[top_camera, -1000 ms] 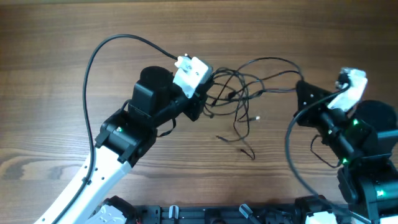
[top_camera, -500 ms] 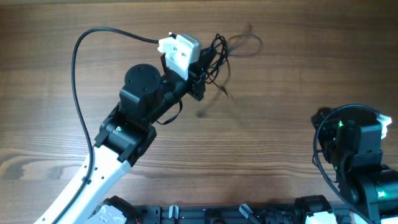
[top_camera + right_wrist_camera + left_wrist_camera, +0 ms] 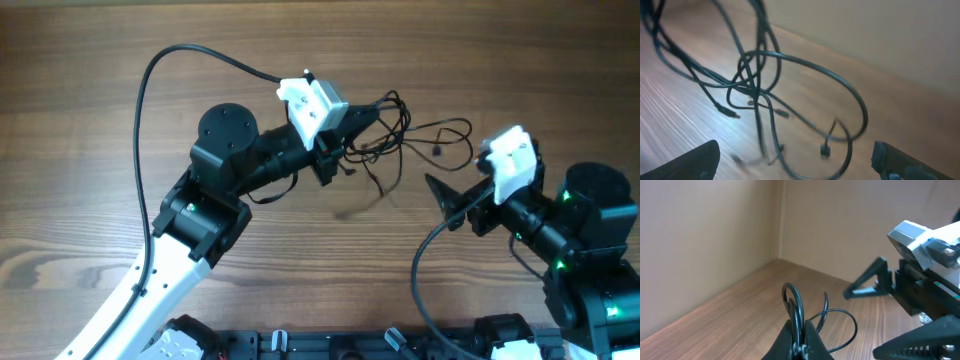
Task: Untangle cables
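The cables are a loose tangle of thin dark wires lifted above the wooden table, right of centre. My left gripper is shut on one end of the bundle; in the left wrist view the strands loop up from between the closed jaws. My right gripper is open just right of and below the tangle, touching nothing. In the right wrist view the cables hang in loops ahead of the wide-open gripper, and a small plug end dangles between its fingers.
A thick black arm cable arcs over the table at the left. The wooden table runs on to the back and the right. In the left wrist view the right arm's fingers point in from the right.
The right gripper let go of a strand, pulled back to the right, opened wide and came in again beside the tangle. The left gripper swung the bundle up and back, then right.
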